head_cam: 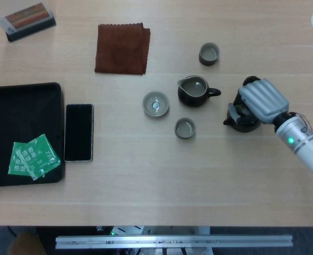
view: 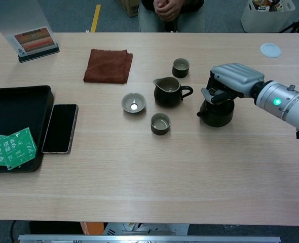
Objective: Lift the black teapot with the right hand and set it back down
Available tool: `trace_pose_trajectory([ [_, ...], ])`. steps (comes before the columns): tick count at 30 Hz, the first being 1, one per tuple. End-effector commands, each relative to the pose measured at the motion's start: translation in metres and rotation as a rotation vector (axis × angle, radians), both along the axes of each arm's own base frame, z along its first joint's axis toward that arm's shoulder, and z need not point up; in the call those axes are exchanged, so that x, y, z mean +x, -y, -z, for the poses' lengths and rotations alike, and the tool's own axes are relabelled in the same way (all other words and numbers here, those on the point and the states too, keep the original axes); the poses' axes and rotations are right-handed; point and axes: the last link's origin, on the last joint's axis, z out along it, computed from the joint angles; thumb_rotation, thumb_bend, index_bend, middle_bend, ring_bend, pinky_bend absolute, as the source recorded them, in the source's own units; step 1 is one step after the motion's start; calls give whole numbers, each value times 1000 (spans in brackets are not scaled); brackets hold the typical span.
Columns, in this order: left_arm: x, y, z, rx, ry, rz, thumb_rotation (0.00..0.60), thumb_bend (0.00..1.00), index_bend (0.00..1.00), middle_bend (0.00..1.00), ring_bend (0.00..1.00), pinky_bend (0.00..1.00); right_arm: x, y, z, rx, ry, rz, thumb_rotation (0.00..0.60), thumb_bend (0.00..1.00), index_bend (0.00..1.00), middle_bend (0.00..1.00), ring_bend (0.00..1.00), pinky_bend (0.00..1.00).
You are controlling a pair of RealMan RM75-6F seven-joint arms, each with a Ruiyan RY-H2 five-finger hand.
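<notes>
The black teapot stands on the table to the right of the dark pitcher, its spout pointing left. My right hand covers its top from the right and grips it around the lid and handle, so the lid is mostly hidden. In the chest view the pot's base looks level with the tabletop. My left hand shows in neither view.
Three small grey-green cups surround the pitcher. A brown cloth lies at the back, a phone beside a black tray holding green packets on the left. A white coaster sits far right.
</notes>
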Motion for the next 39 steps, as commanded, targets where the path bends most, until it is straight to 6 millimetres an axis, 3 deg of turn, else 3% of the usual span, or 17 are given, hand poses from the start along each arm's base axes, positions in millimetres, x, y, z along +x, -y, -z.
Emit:
trace_pose_trajectory([
  [1, 0, 0, 0, 0, 1, -1, 529, 380, 112, 149, 0, 45, -2, -2, 2, 3, -9, -4, 371, 568, 975, 892, 790, 249],
  [17, -1, 1, 2, -6, 6, 2, 529, 380, 112, 155, 0, 45, -8, -12, 9, 31, -49, 1, 370, 568, 861, 756, 644, 214],
  [28, -1, 1, 1, -5, 5, 5, 529, 380, 112, 156, 0, 45, -8, -17, 11, 51, -61, -7, 370, 567, 605, 514, 386, 150],
  [33, -1, 2, 1, -4, 5, 2, 528, 379, 112, 156, 0, 45, -5, -19, 7, 45, -42, -24, 370, 567, 511, 447, 328, 142],
  [39, -1, 1, 2, -7, 4, 6, 529, 380, 112, 156, 0, 45, -1, -21, 2, 39, -25, -42, 370, 568, 473, 417, 288, 133],
])
